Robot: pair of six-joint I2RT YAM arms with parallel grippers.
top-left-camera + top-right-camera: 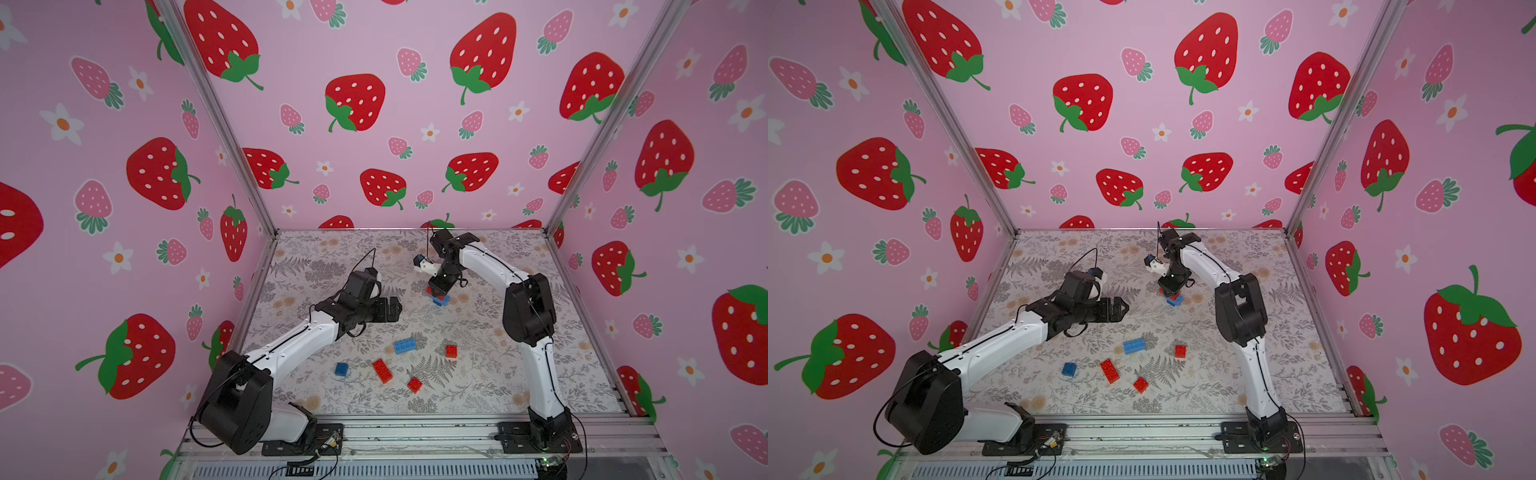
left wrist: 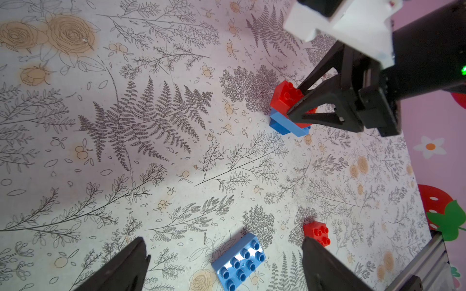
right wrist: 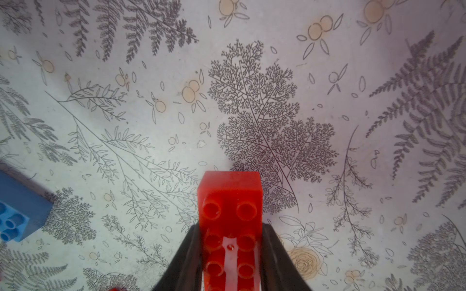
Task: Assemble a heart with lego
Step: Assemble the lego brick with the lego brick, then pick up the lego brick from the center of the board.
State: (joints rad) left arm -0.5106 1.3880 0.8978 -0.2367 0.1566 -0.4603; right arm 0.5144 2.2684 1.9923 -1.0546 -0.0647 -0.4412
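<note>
Heart [image 1: 440, 298], begun, toward the back of the table [image 1: 498, 374]: blue base brick [image 2: 285, 124] with held red brick [image 3: 230, 201] across it. Your right gripper [image 1: 437, 290]: clamped on that held red brick. Your left gripper [image 1: 392, 308]: jaws wide apart, empty. Loose toward the front: long blue brick [image 1: 404, 345], long red brick [image 1: 382, 370], small blue brick [image 1: 341, 369], small red brick [image 1: 451, 351], another small red brick [image 1: 414, 385].
</note>
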